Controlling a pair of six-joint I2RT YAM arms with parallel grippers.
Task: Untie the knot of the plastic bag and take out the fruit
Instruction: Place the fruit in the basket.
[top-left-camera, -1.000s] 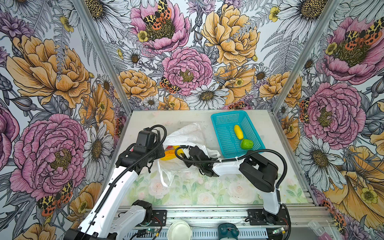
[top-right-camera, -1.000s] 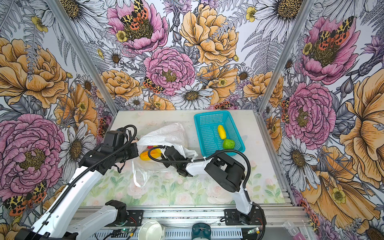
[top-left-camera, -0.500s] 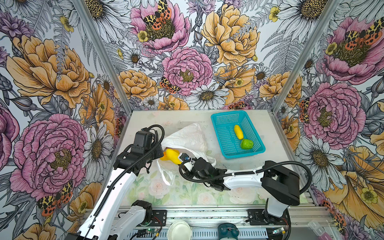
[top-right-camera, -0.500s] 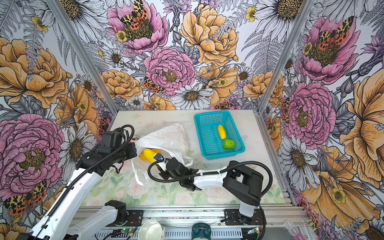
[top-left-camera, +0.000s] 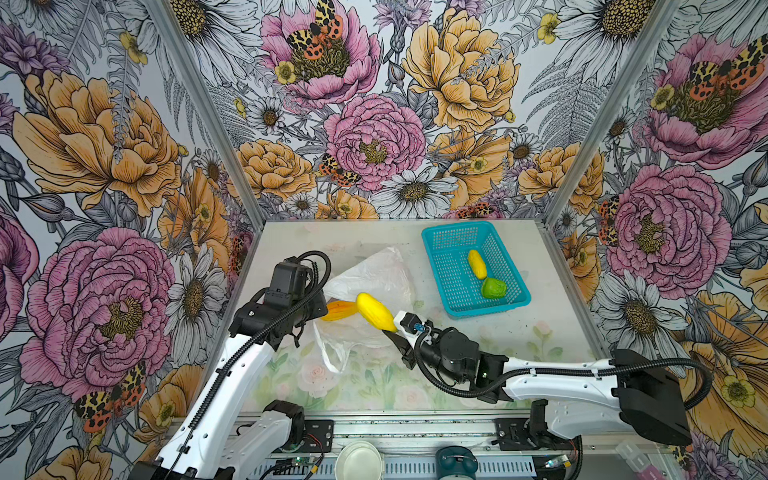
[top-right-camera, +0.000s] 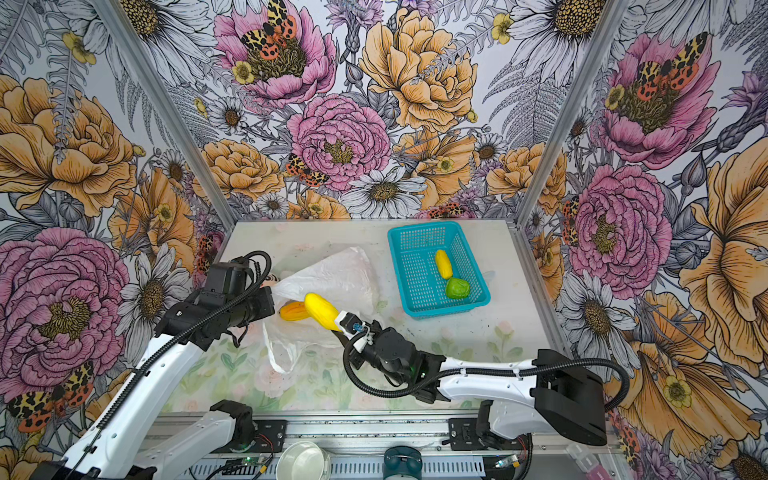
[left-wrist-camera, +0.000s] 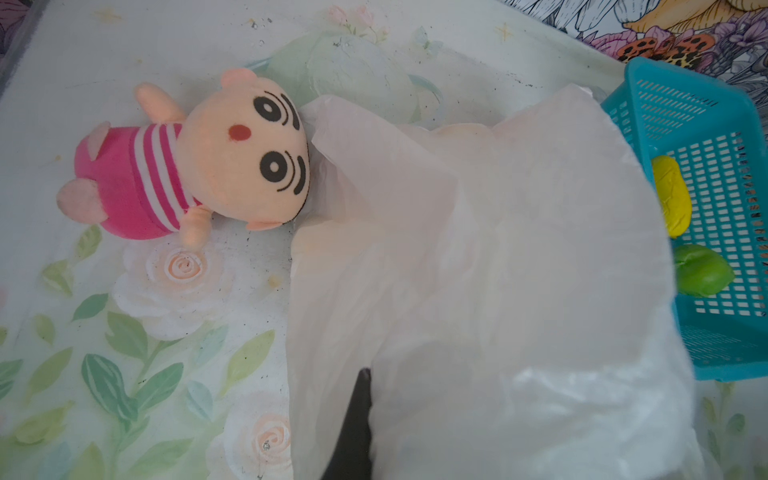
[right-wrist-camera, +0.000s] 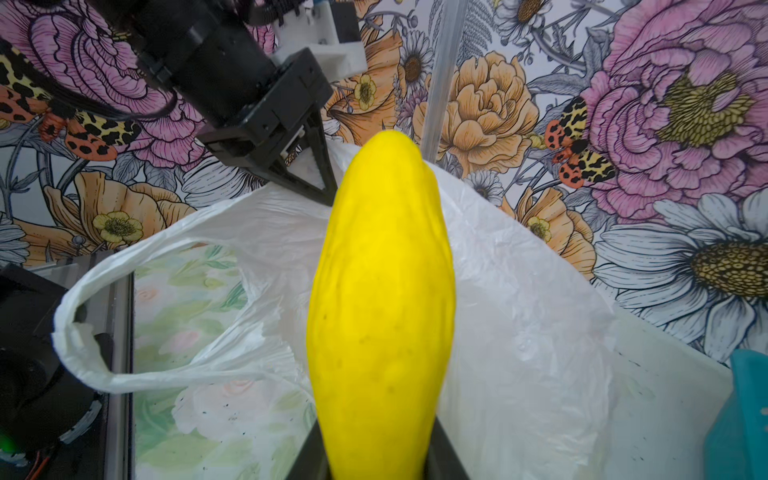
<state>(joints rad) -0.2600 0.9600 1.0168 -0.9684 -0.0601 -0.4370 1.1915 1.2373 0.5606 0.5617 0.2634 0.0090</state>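
The right gripper (top-left-camera: 390, 330), partly closed, clamps one end of a long smooth yellow toy fruit (top-left-camera: 374, 316) over the thin crinkly white plastic bag (top-left-camera: 374, 274), which lies mid-tabletop (top-left-camera: 457, 353), nearer the left edge. The left gripper (right-wrist-camera: 322, 183), fully closed, pinches the bag's limp rim. The fruit looks light, rigid and slick. Held by its end it may pivot, so a mid-body grip seems safer.

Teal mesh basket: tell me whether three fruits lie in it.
No, the teal mesh basket holds only two, an elongated yellow fruit and a round green fruit.
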